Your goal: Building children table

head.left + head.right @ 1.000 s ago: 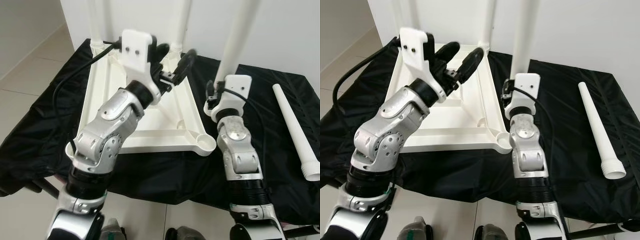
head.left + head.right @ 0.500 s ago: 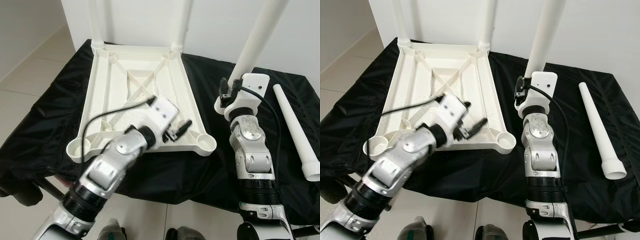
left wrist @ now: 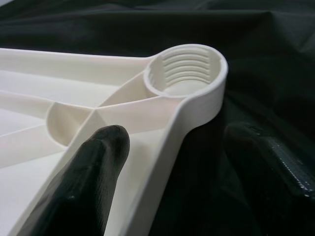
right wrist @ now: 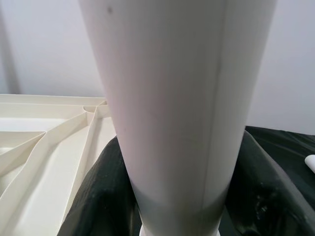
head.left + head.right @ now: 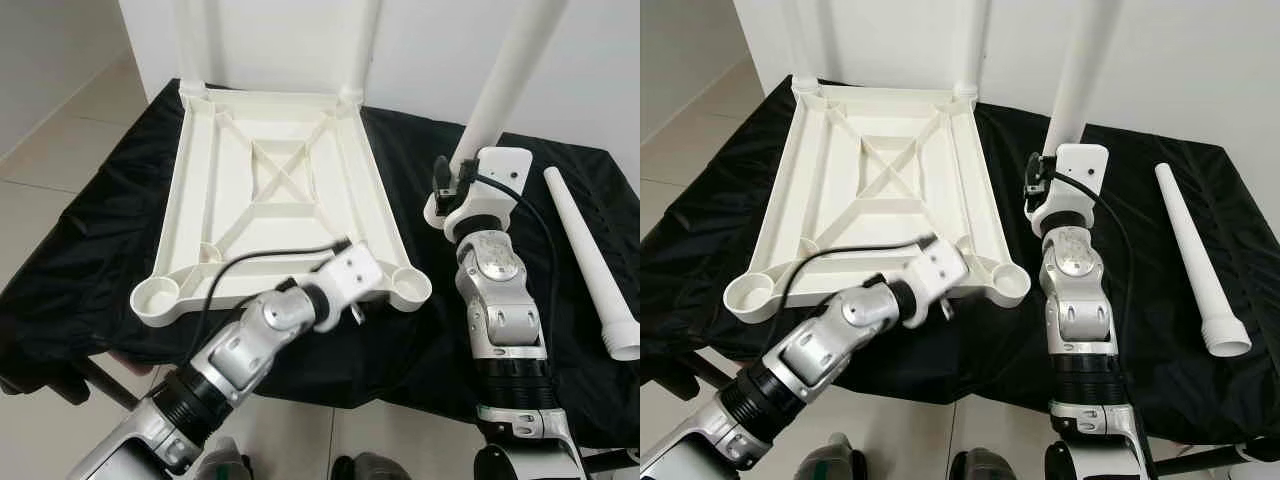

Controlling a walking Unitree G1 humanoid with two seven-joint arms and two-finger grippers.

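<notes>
Mostly hidden right gripper point(image 4: 172, 196) clamps table leg point(image 4: 172, 98), top cropped

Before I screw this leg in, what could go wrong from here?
The left gripper straddles the rim of the tabletop beside the near right socket, fingers open, so the top isn't clamped and may slide on the black cloth. The right gripper holds its leg upright but off to the side of that socket; a tilted entry could cross the threads. The spare leg lies loose near the table's right edge and could roll off.
</notes>
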